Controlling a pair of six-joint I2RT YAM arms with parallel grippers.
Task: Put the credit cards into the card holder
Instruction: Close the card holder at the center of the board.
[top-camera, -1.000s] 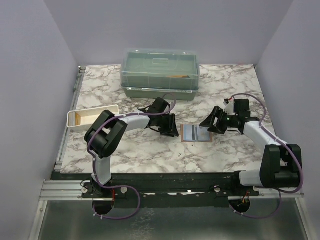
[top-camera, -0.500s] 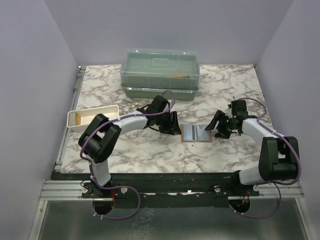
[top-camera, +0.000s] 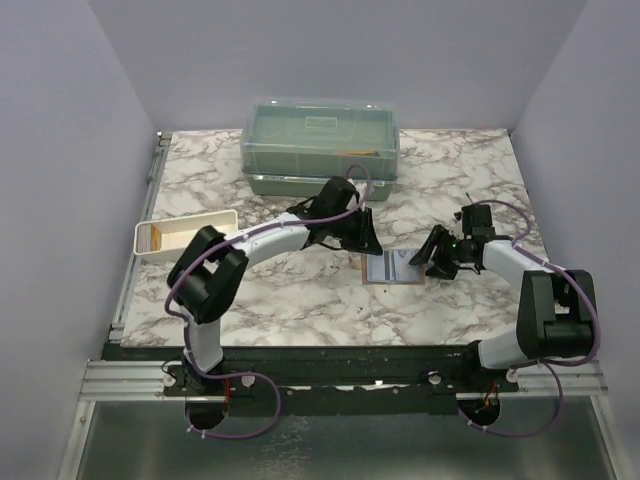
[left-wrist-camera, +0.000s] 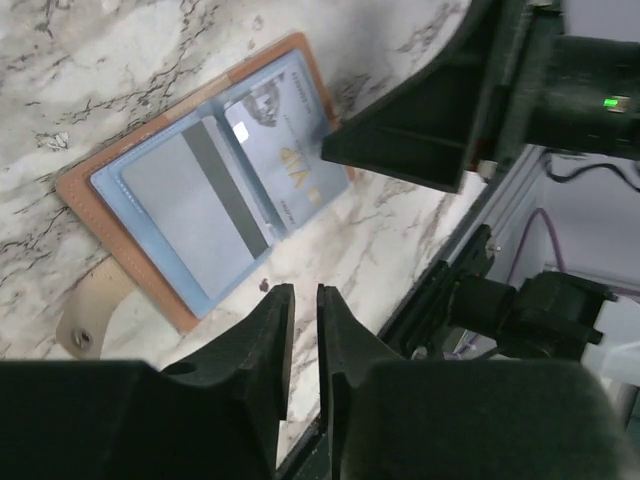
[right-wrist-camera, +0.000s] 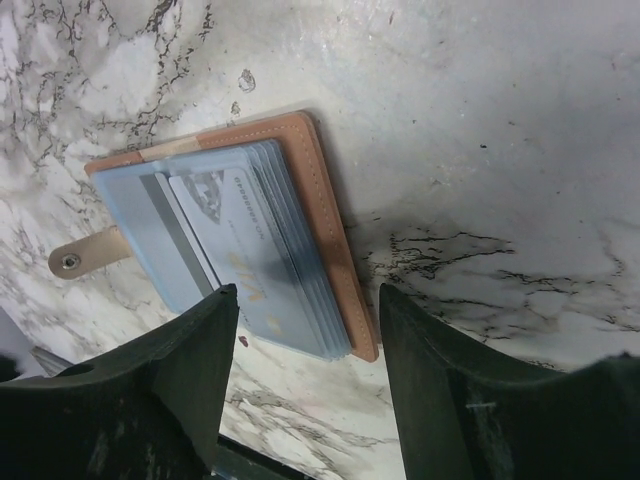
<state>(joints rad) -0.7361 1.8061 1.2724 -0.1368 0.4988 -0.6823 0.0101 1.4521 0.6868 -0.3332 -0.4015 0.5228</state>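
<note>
The card holder (top-camera: 392, 268) lies open and flat on the marble table, brown rim up, its snap tab (left-wrist-camera: 85, 325) sticking out. Two credit cards rest on its bluish pockets: a grey one with a dark stripe (left-wrist-camera: 190, 205) and a pale blue one with gold letters (left-wrist-camera: 285, 150). In the right wrist view the same cards (right-wrist-camera: 235, 250) top a stack of pockets beside the brown edge (right-wrist-camera: 330, 230). My left gripper (top-camera: 362, 234) (left-wrist-camera: 305, 292) hovers off the holder's far left corner, jaws only a slit apart and empty. My right gripper (top-camera: 432, 258) (right-wrist-camera: 305, 297) stands open at the holder's right edge, holding nothing.
A big translucent green lidded box (top-camera: 322, 145) stands at the back of the table. A long white tray (top-camera: 185, 232) lies at the left edge. The table's metal rail (top-camera: 330, 362) runs along the near side by the arm bases.
My left gripper has swung right and back to the holder's far left corner, its jaws widening and then narrowing. My right gripper has come down at the holder's right edge.
</note>
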